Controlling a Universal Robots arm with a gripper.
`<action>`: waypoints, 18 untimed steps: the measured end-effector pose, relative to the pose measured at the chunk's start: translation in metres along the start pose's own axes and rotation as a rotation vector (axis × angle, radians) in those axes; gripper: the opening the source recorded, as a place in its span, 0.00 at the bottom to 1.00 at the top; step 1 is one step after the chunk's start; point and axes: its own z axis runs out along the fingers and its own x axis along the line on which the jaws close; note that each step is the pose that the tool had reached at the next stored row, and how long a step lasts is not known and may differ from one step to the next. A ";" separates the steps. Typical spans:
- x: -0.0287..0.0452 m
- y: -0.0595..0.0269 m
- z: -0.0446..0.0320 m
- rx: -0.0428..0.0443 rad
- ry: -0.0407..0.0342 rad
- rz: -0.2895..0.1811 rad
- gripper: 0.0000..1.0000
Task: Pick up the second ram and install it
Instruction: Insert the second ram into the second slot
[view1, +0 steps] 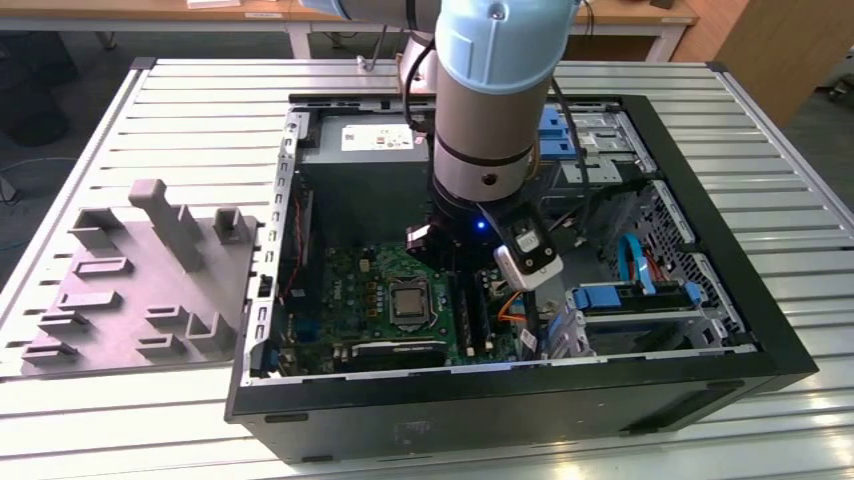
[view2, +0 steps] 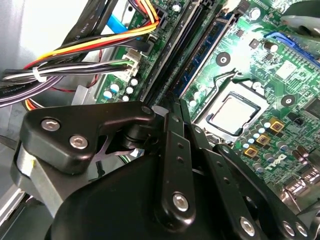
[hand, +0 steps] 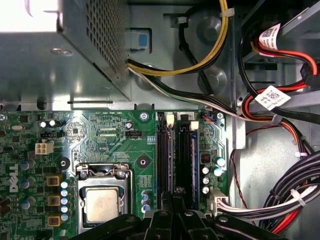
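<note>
My gripper (view1: 461, 275) reaches down into the open computer case (view1: 534, 400), just above the motherboard's long black memory slots (hand: 164, 160). In both wrist views its fingers (view2: 174, 120) stand close together, shut, with nothing showing between them. A thin blue ram stick (hand: 198, 165) stands on edge in the slot beside the fingertips, and it shows as a blue strip (view2: 207, 50) in the second wrist view. I cannot tell whether this is the second ram, or whether the fingers touch it.
The processor socket (hand: 101, 205) lies beside the slots. Bundled cables (hand: 280, 200) and the power supply (hand: 55, 50) crowd the case walls. A grey moulded fixture (view1: 134, 290) sits on the slatted table at the exterior view's left.
</note>
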 end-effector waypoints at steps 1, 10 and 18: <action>0.0000 0.0000 0.0003 -0.0002 -0.0001 0.000 0.11; 0.0001 0.0000 0.0019 -0.0003 0.0000 0.000 0.11; 0.0001 0.0000 0.0020 -0.0005 -0.0001 0.000 0.19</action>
